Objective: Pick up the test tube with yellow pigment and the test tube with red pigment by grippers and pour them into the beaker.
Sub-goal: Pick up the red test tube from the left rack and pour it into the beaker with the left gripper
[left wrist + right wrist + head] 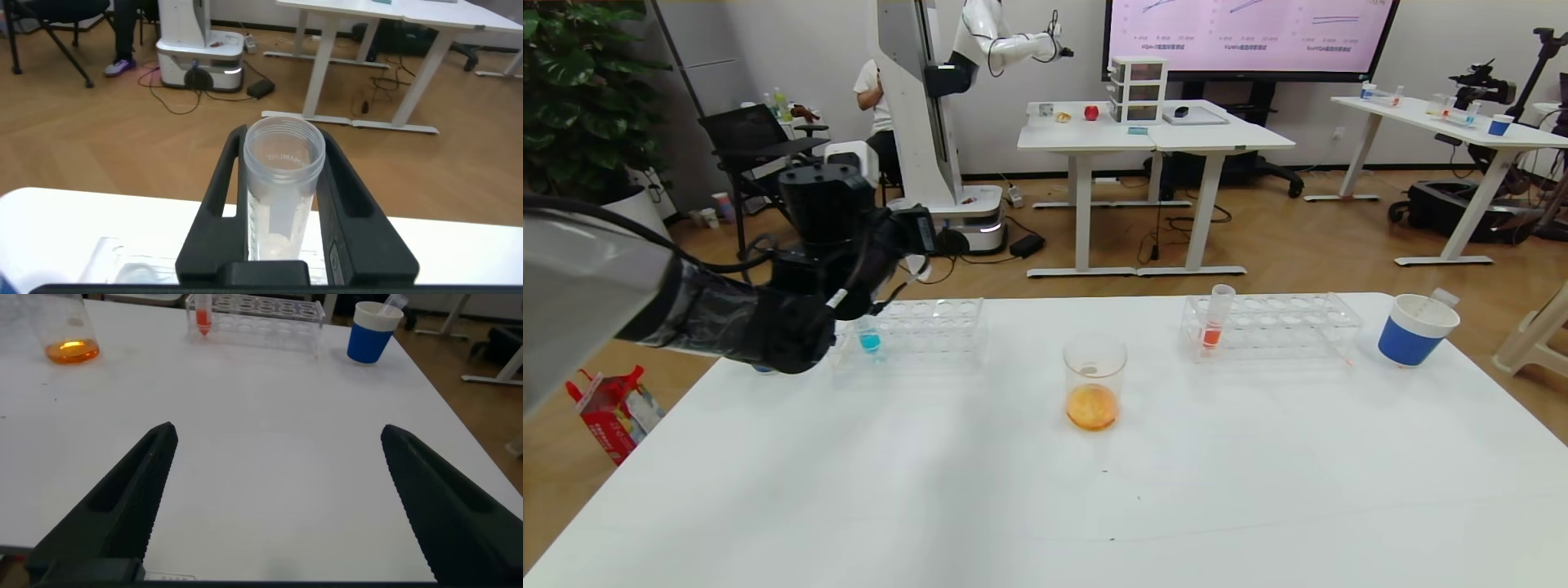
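The black left gripper (282, 212) pinches 1 empty clear plastic tube (279, 192); a bump could tip the clear rack (923, 327)

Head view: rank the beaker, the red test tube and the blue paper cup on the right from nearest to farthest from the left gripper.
Left gripper, shut on an emptied tube, is at the table's far left.
1. Beaker: table centre, holding orange liquid.
2. Test tube with red pigment: upright in the right rack's left end.
3. Blue paper cup: far right, past the rack.
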You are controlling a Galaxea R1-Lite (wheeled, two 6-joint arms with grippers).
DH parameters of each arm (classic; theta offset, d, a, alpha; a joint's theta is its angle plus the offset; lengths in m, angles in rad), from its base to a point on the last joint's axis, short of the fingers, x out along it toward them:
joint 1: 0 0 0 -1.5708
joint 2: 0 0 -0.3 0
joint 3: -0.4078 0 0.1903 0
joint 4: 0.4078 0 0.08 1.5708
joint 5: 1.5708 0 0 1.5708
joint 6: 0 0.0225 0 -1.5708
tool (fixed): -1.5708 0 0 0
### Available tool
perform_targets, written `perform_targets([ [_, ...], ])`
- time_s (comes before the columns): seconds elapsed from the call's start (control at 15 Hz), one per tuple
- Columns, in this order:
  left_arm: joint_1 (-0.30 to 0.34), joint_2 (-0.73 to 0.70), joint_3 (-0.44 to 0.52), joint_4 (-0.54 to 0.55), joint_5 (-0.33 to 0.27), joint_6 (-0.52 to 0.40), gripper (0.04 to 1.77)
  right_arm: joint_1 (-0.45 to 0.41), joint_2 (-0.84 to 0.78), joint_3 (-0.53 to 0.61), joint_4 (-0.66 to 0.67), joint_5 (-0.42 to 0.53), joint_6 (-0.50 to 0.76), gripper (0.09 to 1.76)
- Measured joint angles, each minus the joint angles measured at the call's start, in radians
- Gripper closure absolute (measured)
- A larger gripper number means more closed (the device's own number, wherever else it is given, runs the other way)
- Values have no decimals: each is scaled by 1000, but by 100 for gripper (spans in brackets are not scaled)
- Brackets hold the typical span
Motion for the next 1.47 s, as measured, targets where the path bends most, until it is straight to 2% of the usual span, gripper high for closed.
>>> perform_targets([
  [0.33, 323, -76, 66, -2, -190, 19, 131, 0, 0, 0, 0, 0, 0, 11],
  [0.47, 425, -76, 70, -5, -253, 26, 131, 0, 0, 0, 0, 0, 0, 11],
  [0.53, 463, -67, 71, -11, -265, 27, 131, 0, 0, 0, 0, 0, 0, 11],
  [0.73, 504, -20, 72, -61, -270, 31, 131, 0, 0, 0, 0, 0, 0, 11],
  [1.27, 505, 146, 102, -215, -266, 39, 131, 0, 0, 0, 0, 0, 0, 11],
  [1.47, 507, 205, 128, -299, -260, 80, 131, 0, 0, 0, 0, 0, 0, 11],
])
